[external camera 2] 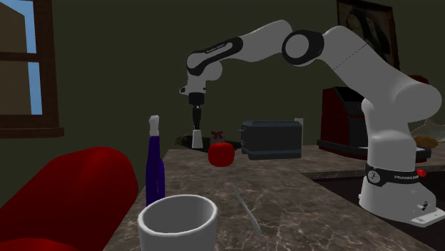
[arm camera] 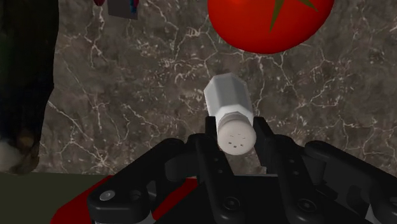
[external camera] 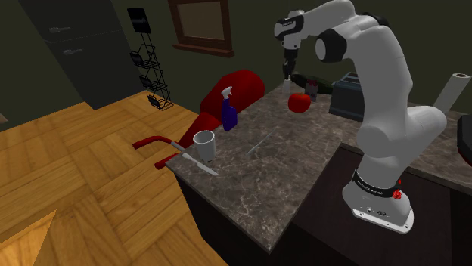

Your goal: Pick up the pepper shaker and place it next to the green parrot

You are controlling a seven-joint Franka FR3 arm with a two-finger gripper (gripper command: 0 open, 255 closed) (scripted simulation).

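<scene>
One pepper shaker (arm camera: 229,102), near one tomato (arm camera: 267,25), is pinched at its cap by the pincer (arm camera: 236,132)

Legible text, numbers, brands: none.
Item 1: pale lettering on the black band (external camera 2: 394,173) round the arm's (external camera 2: 389,100) base, right side of the second exterior view; too small to read.
Item 2: faint lettering on the white forearm link (external camera 2: 216,49), upper middle of that view; unreadable.
</scene>
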